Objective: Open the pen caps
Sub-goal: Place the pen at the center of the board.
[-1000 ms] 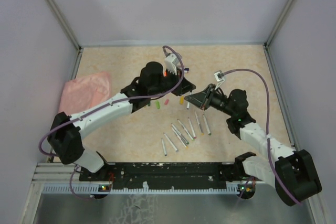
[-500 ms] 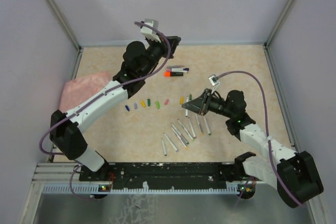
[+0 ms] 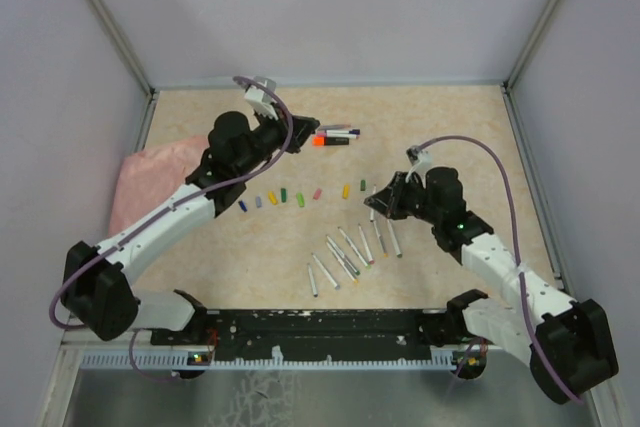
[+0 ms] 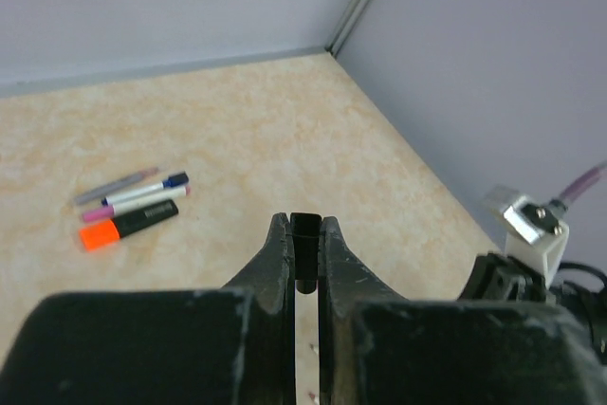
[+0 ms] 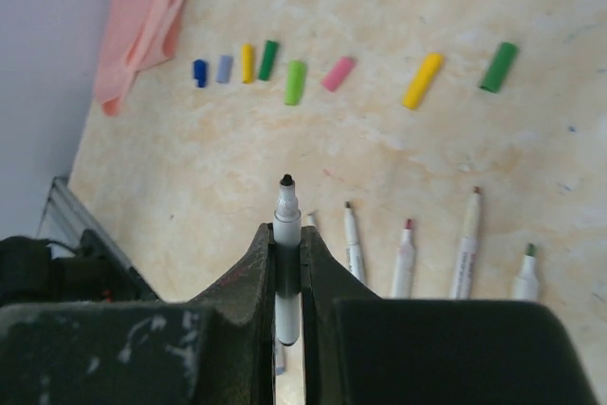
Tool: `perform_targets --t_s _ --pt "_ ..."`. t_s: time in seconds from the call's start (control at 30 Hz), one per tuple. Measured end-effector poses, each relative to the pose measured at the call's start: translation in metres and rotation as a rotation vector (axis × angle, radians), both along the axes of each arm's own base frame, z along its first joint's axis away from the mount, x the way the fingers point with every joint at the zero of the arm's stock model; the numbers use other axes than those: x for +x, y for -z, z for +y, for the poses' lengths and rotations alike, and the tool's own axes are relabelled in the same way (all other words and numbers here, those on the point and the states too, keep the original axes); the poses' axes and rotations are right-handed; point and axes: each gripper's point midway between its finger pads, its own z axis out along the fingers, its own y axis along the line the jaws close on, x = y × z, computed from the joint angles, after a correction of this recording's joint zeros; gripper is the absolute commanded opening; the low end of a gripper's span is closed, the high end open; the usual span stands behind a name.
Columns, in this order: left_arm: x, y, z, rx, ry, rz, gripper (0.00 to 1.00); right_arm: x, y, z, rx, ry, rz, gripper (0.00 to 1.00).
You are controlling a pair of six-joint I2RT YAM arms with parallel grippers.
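Uncapped pen (image 5: 286, 204) clamped lengthwise in right pincer (image 5: 287, 230), laid pens (image 5: 405, 258) just beside; left pincer (image 4: 304, 223) pinches, seemingly, a black cap (image 4: 304, 267).

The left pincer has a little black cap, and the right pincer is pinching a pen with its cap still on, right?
Not quite. The pen in the right pincer has no cap on: the right wrist view shows its bare black tip. The left pincer does hold a little black cap.
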Motion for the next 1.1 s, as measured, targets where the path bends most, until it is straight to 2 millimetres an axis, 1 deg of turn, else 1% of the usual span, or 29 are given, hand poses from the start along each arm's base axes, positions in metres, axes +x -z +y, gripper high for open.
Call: perform_targets --t_s 0.2,0.27,0.33,0.43,0.5,0.6,0.7,0.83,0.97,1.0,1.03,1.07,1.1 --pt "-0.034 0.044 0.01 0.012 0.062 0.119 0.0 0.013 0.017 -0.033 -0.158 0.143 0.065 0.0" --pt "-0.045 0.062 0.014 0.016 0.073 0.167 0.0 0.016 0.025 -0.044 -0.22 0.183 0.102 0.0" --pt "-0.053 0.079 0.017 0.017 0.08 0.214 0.0 0.014 0.038 -0.053 -0.278 0.208 0.156 0.0" --pt "-0.058 0.093 0.018 0.017 0.085 0.256 0.0 0.005 0.065 -0.066 -0.374 0.225 0.252 0.0" --pt "-0.059 0.095 0.018 0.018 0.091 0.267 0.0 -0.003 0.082 -0.074 -0.436 0.227 0.312 0.0" --pt "-0.06 0.094 0.017 0.014 0.105 0.268 0.0 -0.014 0.102 -0.086 -0.524 0.225 0.384 0.0" --pt "-0.06 0.096 0.016 0.017 0.117 0.275 0.0 -0.018 0.111 -0.095 -0.589 0.223 0.418 0.0" --pt "-0.06 0.098 0.014 0.019 0.132 0.282 0.0 -0.015 0.117 -0.103 -0.654 0.222 0.424 0.01" --pt "-0.06 0.099 0.015 0.02 0.14 0.288 0.0 -0.013 0.127 -0.106 -0.697 0.208 0.439 0.02" --pt "-0.06 0.1 0.015 0.022 0.143 0.29 0.0 -0.014 0.13 -0.107 -0.706 0.202 0.449 0.03" --pt "-0.061 0.1 0.015 0.022 0.144 0.291 0.0 -0.015 0.134 -0.107 -0.714 0.197 0.461 0.08" --pt "-0.061 0.1 0.015 0.022 0.146 0.291 0.0 -0.015 0.136 -0.108 -0.719 0.194 0.469 0.14" --pt "-0.061 0.1 0.015 0.023 0.146 0.292 0.0 -0.016 0.139 -0.108 -0.724 0.191 0.478 0.17"
